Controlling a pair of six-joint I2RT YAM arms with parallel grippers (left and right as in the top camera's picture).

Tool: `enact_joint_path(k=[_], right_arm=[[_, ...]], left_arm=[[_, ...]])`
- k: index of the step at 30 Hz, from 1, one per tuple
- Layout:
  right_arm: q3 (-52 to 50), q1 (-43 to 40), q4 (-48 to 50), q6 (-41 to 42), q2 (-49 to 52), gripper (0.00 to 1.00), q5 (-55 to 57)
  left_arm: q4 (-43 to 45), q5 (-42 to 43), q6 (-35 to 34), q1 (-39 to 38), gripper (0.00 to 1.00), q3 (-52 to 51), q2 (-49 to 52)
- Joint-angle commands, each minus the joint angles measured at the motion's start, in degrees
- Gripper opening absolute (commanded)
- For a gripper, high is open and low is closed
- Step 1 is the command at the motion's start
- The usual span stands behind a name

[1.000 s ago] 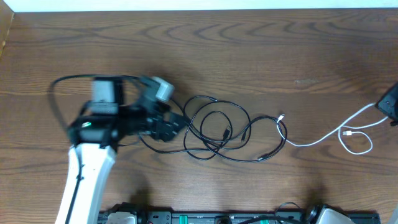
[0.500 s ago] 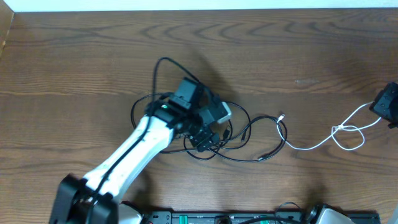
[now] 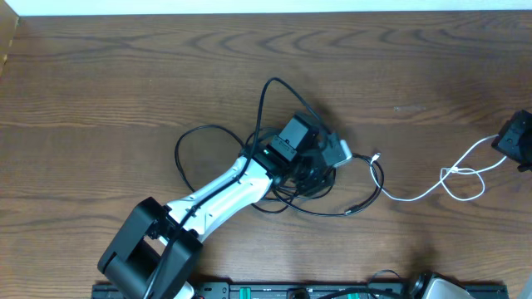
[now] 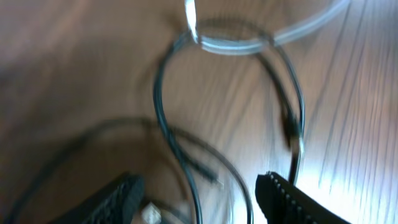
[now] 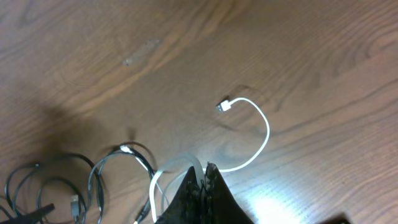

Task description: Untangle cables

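Observation:
A tangle of black cables (image 3: 320,210) lies at the table's middle. My left gripper (image 3: 307,173) hovers right over it. In the blurred left wrist view its jaws stand apart, and black strands (image 4: 186,168) run between the fingers (image 4: 292,199) without being pinched. A white cable (image 3: 413,194) leaves the tangle's right side, makes a small loop and rises to my right gripper (image 3: 511,139) at the right edge. That gripper (image 5: 206,168) is shut on the white cable (image 5: 264,140), whose free plug end (image 5: 224,106) rests on the wood.
A thick black wire of the left arm (image 3: 179,158) arches over the table left of and behind the tangle. The left arm's base (image 3: 145,257) sits at the front left. A dark rail (image 3: 274,291) runs along the front edge.
The left arm swept right, from left of the tangle to directly over it, and its jaws narrowed. The white cable's loop shifted and tightened a little.

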Motion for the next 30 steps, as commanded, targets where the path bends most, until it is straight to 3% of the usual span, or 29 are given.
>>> enact_joint_path(k=[1, 10, 18, 21, 23, 24, 30], right_arm=[[0.0, 0.9, -0.2, -0.9, -0.5, 0.01, -0.8], [-0.1, 0.9, -0.2, -2.4, -0.5, 0.01, -4.4], [0.0, 0.9, -0.7, -3.0, -0.5, 0.01, -4.4], [-0.1, 0.9, -1.0, -3.0, -0.5, 0.01, -4.4], [-0.1, 0.9, -1.2, -3.0, -0.5, 0.01, -4.4], [-0.1, 0.9, -1.3, -3.2, -0.5, 0.01, -4.4], [-0.1, 0.9, -1.4, -3.4, -0.5, 0.01, -4.4]], left_arm=[[4.4, -0.4, -8.4, -1.0, 0.63, 0.7, 0.9], [10.0, -0.3, -10.1, -1.2, 0.59, 0.7, 10.5], [12.5, -0.2, -10.3, -3.2, 0.5, 0.7, 14.3], [12.5, -0.2, -10.3, -4.1, 0.4, 0.7, 14.9], [12.0, -0.2, -10.3, -4.4, 0.23, 0.7, 15.1], [11.1, -0.8, -10.3, -4.5, 0.08, 0.7, 15.1], [7.8, -8.3, -10.3, -3.8, 0.08, 0.7, 14.0]])
